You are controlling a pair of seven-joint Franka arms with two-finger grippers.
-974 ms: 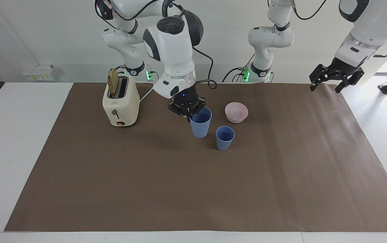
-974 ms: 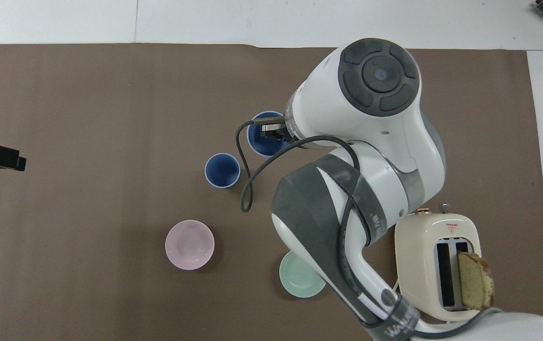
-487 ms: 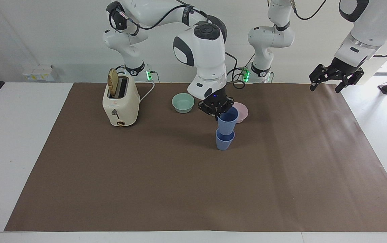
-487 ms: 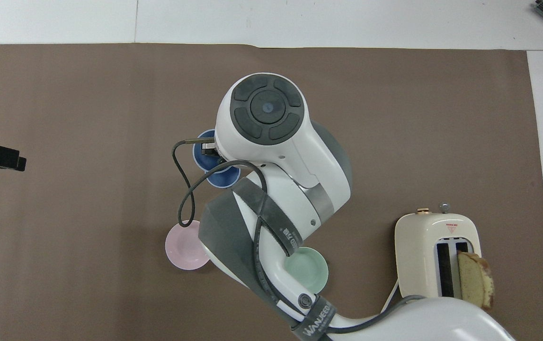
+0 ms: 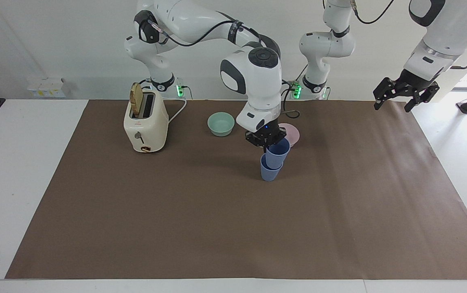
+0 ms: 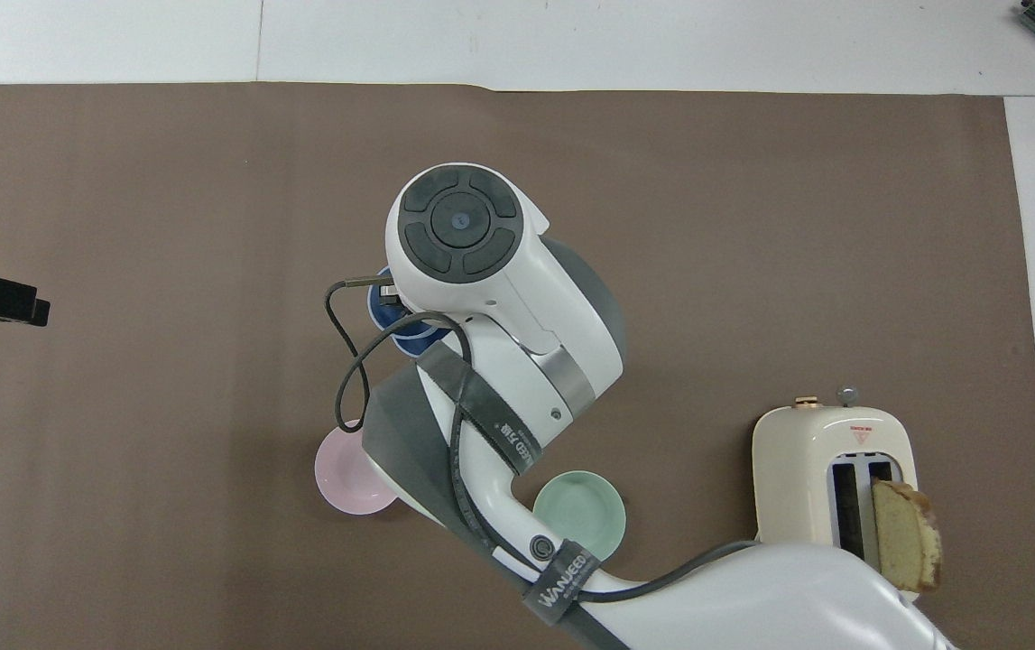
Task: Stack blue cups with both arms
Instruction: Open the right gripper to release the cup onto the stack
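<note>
Gripping the rim of one blue cup, the right gripper holds it tilted, its base inside the second blue cup, which stands on the desk just beside the pink bowl, farther from the robots. The left gripper waits over the desk's left-arm end, fingers spread apart.

Your right gripper carried its blue cup away from the toaster's end of the table, brought it over the standing blue cup and lowered it, so it now sits tilted, partly inside that cup. As the arm swung, it uncovered the mint-green bowl.
</note>
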